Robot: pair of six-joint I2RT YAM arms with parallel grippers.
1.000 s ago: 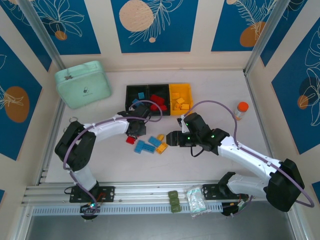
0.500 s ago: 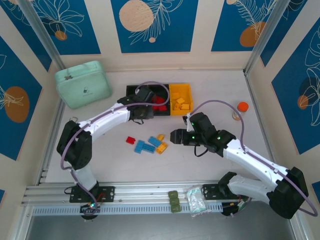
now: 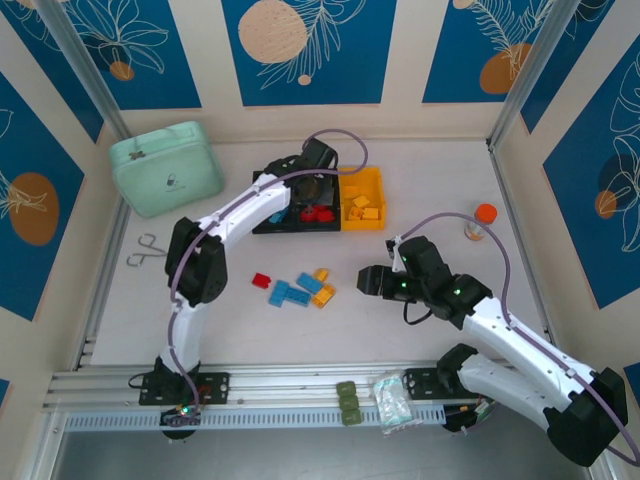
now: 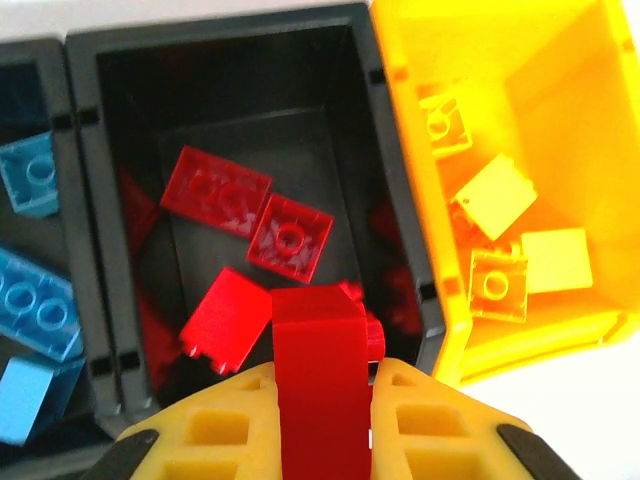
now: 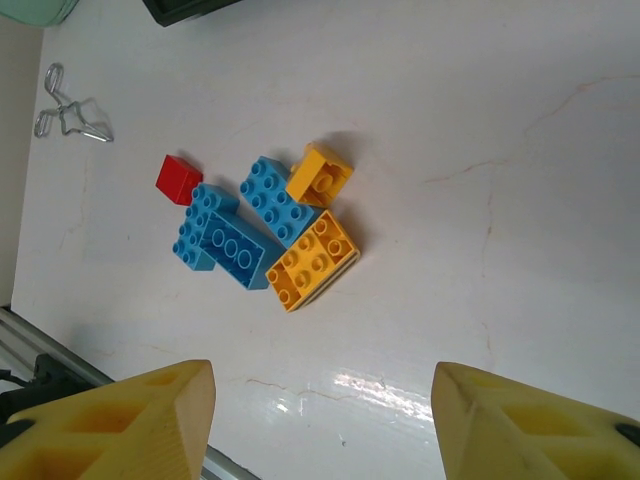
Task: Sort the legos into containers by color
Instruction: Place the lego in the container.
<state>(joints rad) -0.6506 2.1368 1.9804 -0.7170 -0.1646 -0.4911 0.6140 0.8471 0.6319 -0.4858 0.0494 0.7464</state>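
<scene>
Left wrist: left gripper (image 4: 322, 378) clamps a red brick (image 4: 315, 320) over the middle black bin (image 4: 385, 150). Right gripper (image 5: 325, 400) hangs wide apart to the right of loose legos (image 5: 265, 215) toward the table (image 5: 500, 150) near edge. Roughly two-thirds sorted.

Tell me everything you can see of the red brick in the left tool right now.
The red brick is a glossy plastic block, plain red, its visible faces smooth but for studs showing on its right side. It is clamped between the yellow fingers of the left tool, its lower part hidden between them. It hangs above the middle black bin, over loose red bricks lying inside; whether it touches them cannot be told.
</scene>
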